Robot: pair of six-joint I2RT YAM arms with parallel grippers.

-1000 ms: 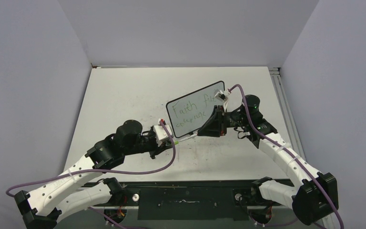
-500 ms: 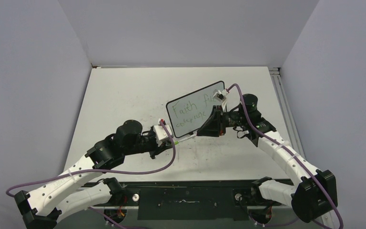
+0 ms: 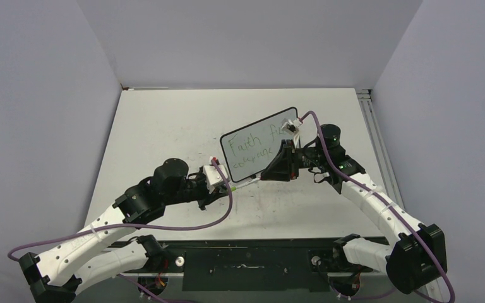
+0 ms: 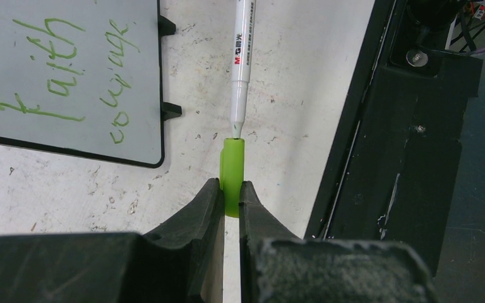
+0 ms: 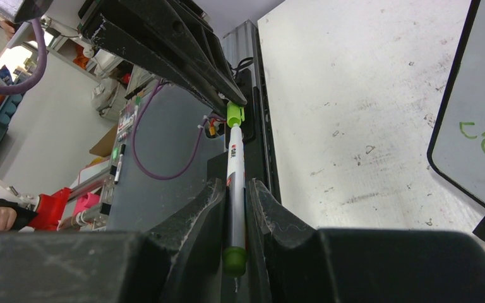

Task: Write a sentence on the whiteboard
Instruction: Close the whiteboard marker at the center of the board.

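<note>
Left pincer [image 4: 229,189] and right pincer [image 5: 237,186] meet over a marker [image 4: 242,57] and its cap [image 4: 232,170].
The left pincer is clamped on the green cap and the right pincer on the marker, whose tip sits at the cap's mouth between them. The whiteboard [image 4: 144,82], bearing the green sentence [image 4: 38,112], lies just beyond both pincers on the table [image 3: 164,126].

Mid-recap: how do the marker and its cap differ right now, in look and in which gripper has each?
The cap is short and solid green; the marker is long and white with printing and a green rear end. The cap is pinched by the left gripper; the marker is clamped by the right gripper. Shared: both sit on one line, the marker's tip at the cap's mouth, not pushed in.
</note>
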